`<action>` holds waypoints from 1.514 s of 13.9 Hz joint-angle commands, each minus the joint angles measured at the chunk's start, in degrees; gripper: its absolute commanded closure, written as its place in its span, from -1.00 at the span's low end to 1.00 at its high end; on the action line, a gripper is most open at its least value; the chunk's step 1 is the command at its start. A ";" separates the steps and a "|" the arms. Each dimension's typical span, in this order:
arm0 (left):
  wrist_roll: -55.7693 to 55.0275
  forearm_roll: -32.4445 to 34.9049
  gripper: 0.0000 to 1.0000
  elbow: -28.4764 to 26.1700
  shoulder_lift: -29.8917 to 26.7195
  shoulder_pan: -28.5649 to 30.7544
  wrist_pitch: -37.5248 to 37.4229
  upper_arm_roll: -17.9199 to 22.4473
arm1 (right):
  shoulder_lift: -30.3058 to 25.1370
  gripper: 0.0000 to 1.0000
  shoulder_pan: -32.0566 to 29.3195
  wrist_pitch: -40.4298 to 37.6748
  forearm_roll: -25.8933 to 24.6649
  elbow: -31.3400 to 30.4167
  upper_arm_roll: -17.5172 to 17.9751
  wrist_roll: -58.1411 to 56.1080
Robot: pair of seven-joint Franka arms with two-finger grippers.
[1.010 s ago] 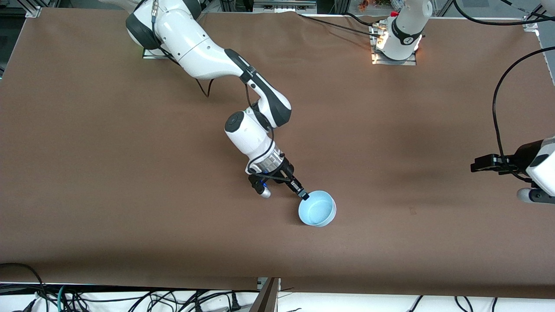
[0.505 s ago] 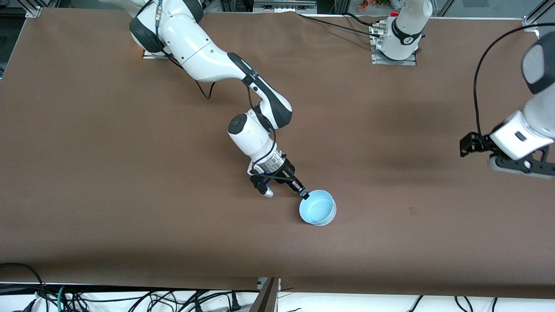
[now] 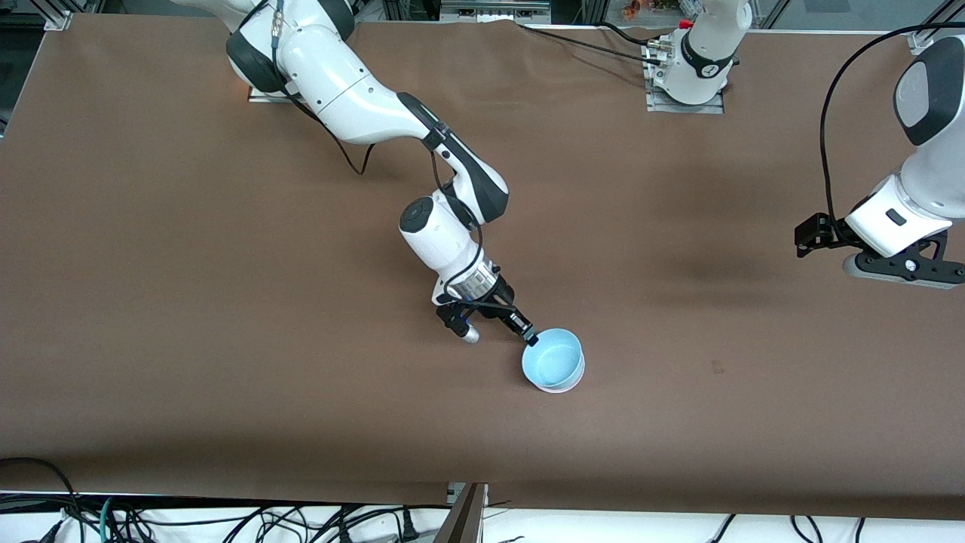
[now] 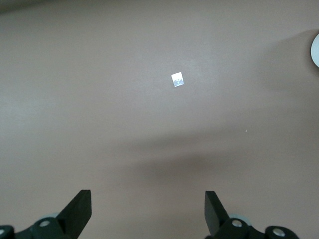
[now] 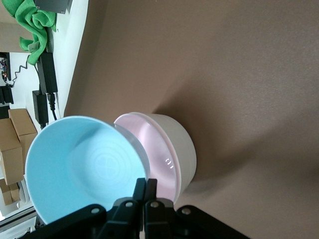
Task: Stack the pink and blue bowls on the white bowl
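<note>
Right gripper (image 3: 531,338) pinches the blue bowl's (image 3: 552,360) rim, holding it over the pink bowl (image 5: 158,154) (nested in the white bowl (image 5: 182,144)). Left gripper (image 4: 148,209) waits with fingers spread, holding nothing, over bare table (image 3: 151,264) at its own end.

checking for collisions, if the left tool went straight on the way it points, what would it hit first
Probably just the bare table. The left tool is open and points down at brown surface, with only a small pale square mark lying there. Depth is hard to judge.
</note>
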 commanded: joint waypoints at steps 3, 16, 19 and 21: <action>-4.96 -3.86 -1.00 3.34 0.27 0.05 -4.24 -0.45 | 1.39 1.00 0.12 -0.30 -3.30 1.92 -0.29 -0.29; -5.86 -4.67 -1.00 11.26 5.02 0.31 -12.00 -0.36 | 0.95 0.65 -0.50 -2.76 -6.82 1.83 -0.29 -0.21; -5.86 -4.76 -1.00 11.26 5.20 0.40 -12.00 -0.36 | 0.51 0.10 -0.76 -6.96 -6.65 2.35 -0.12 0.23; -5.86 -4.76 -1.00 11.35 5.46 0.49 -12.00 -0.36 | -1.15 -0.31 -1.63 -9.78 -6.47 2.79 0.15 0.41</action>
